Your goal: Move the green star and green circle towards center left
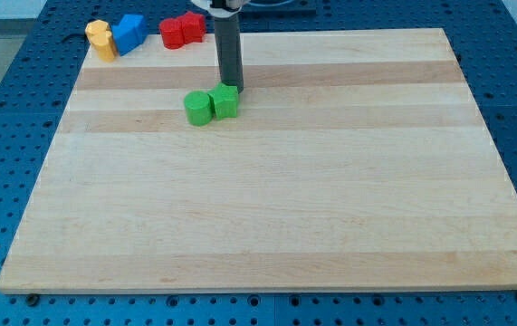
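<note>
The green circle (197, 108) and the green star (226, 100) sit side by side and touching on the wooden board (267, 217), in its upper left part. The circle is on the view's left of the star. My tip (232, 89) is the lower end of the dark rod. It stands right at the star's upper right edge, touching or nearly touching it.
At the board's top left corner lie a yellow block (101, 39), a blue block (129, 33) and two red blocks (182, 29) close together. The board rests on a blue perforated table (4, 136).
</note>
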You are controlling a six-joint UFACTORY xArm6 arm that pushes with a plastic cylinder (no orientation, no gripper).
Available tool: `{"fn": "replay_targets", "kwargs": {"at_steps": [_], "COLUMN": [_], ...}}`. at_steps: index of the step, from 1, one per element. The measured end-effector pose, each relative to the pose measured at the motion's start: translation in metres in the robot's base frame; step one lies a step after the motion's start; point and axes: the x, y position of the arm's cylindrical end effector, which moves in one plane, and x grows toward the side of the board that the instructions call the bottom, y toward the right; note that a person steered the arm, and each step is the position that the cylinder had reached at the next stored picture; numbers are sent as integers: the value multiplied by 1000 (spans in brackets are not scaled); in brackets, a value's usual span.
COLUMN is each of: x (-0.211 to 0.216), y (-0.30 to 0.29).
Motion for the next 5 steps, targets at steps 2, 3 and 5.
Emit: {"fn": "replay_targets", "kwargs": {"at_steps": [2, 3, 5], "x": [10, 16, -4], "y": [-27, -37, -126]}}
